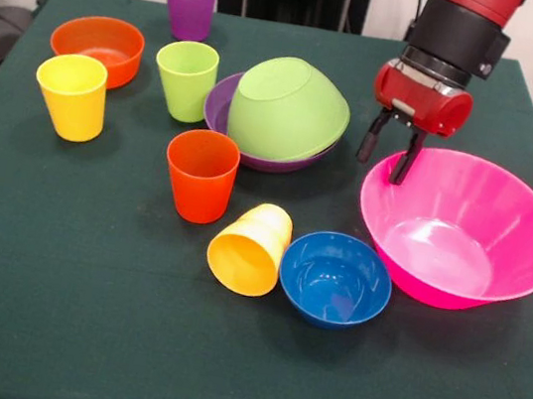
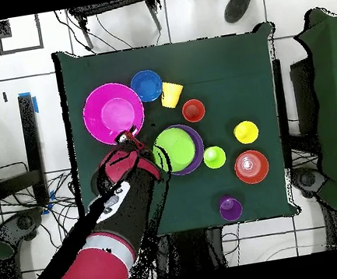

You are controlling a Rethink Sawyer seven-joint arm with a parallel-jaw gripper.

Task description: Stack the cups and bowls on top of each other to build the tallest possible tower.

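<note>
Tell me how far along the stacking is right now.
Barely started. Only the lime green bowl rests, tilted, in the purple bowl. The open, empty gripper hovers at the pink bowl rim. The blue bowl, orange bowl and all five cups sit unstacked; the yellow-orange cup lies tipped over.

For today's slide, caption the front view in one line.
Open gripper at the pink bowl's rim; green bowl upturned in the purple bowl; cups scattered.

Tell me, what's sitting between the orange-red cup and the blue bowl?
The tipped yellow-orange plastic cup, beside the small blue plastic bowl, right of the orange-red plastic cup; front view.
</note>
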